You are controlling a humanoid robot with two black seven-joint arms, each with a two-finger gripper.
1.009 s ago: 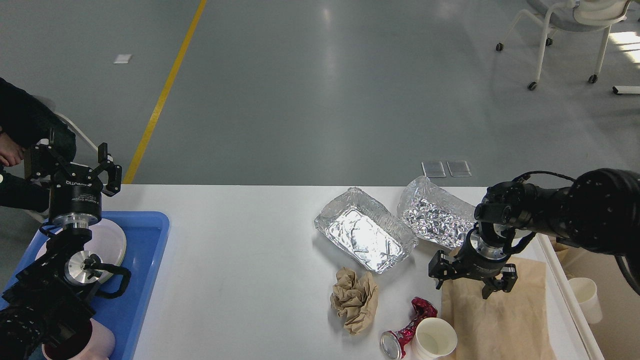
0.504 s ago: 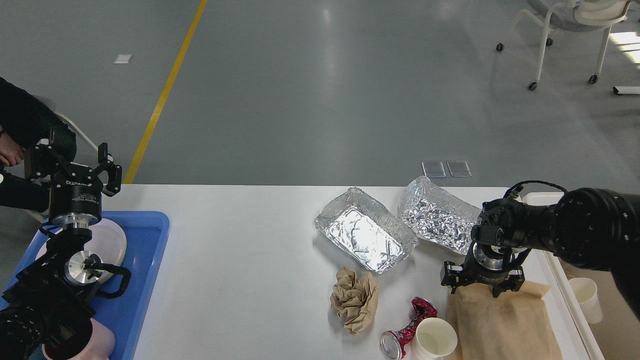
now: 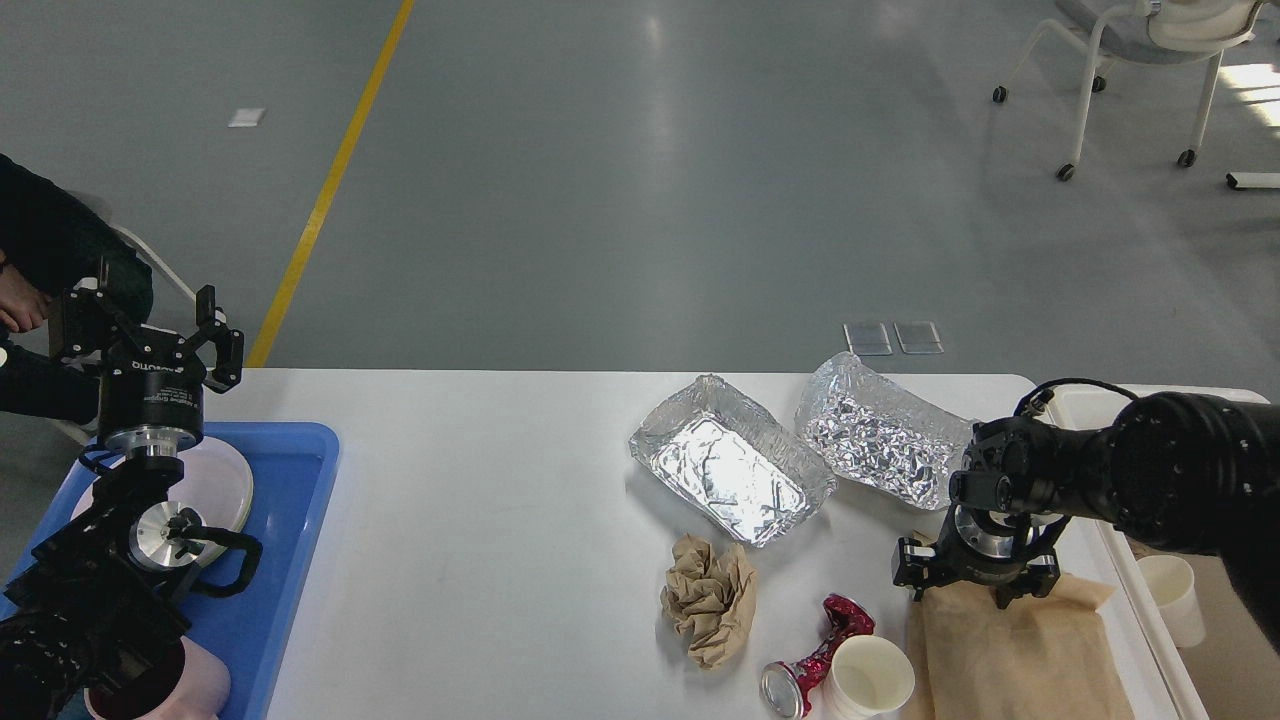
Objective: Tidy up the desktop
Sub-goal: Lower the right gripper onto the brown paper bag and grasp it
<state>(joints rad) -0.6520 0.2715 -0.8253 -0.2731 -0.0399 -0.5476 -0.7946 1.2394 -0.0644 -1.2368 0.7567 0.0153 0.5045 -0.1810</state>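
The white desktop (image 3: 480,520) carries litter on its right half: two crinkled foil trays (image 3: 730,472) (image 3: 880,440), a crumpled brown paper ball (image 3: 708,598), a crushed red can (image 3: 815,660), a white paper cup (image 3: 868,678) and a flat brown paper bag (image 3: 1020,660). My right gripper (image 3: 975,585) points down at the bag's far edge, its fingers spread apart and touching the paper. My left gripper (image 3: 145,330) is open and empty, raised above the blue tray (image 3: 290,560).
The blue tray at the left holds a white plate (image 3: 220,485) and a pink cup (image 3: 190,690). A cream bin (image 3: 1160,640) beside the table's right edge holds a white cup (image 3: 1175,595). A person (image 3: 40,260) sits at the far left.
My right gripper has moved right and towards me, and the brown paper bag has slid the same way with it, its far edge now rumpled. The left arm has not moved.
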